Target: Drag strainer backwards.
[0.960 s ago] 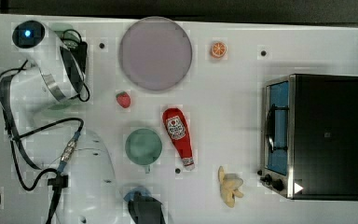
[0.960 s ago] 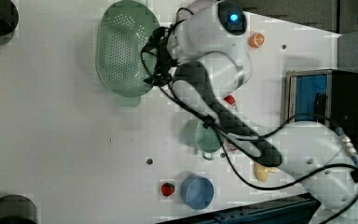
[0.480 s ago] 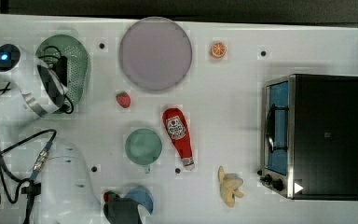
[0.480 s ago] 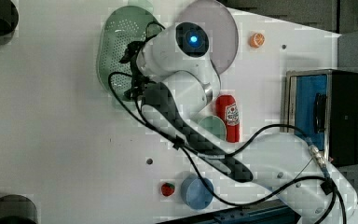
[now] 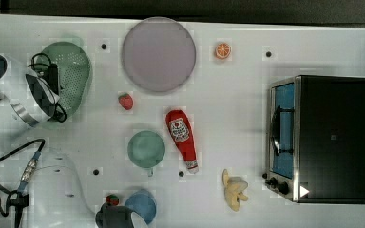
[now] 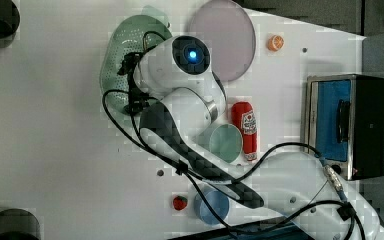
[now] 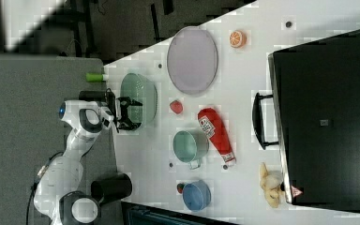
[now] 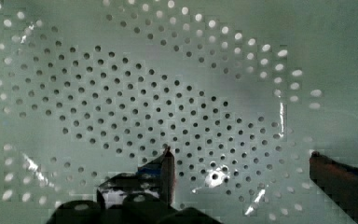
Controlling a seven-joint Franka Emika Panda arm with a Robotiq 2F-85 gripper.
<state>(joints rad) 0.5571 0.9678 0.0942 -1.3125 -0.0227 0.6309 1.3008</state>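
From my seat the strainer (image 8: 135, 88) reads as pale green plastic, smooth and glossy, with bright glints on its hole-dotted basin. I see the gripper's (image 8: 240, 161) fingers (image 8: 165, 163) as dark matt pads standing wide apart over it. The table (image 5: 247, 118) looks like a smooth white surface with a dull finish. The plate (image 5: 158, 53) is a flat lilac, matt. The ketchup bottle (image 5: 182, 137) looks like shiny red plastic. The oven (image 5: 321, 137) has a matt black casing and a bright metal frame. I take the arm's (image 6: 180, 75) shell for glossy white plastic.
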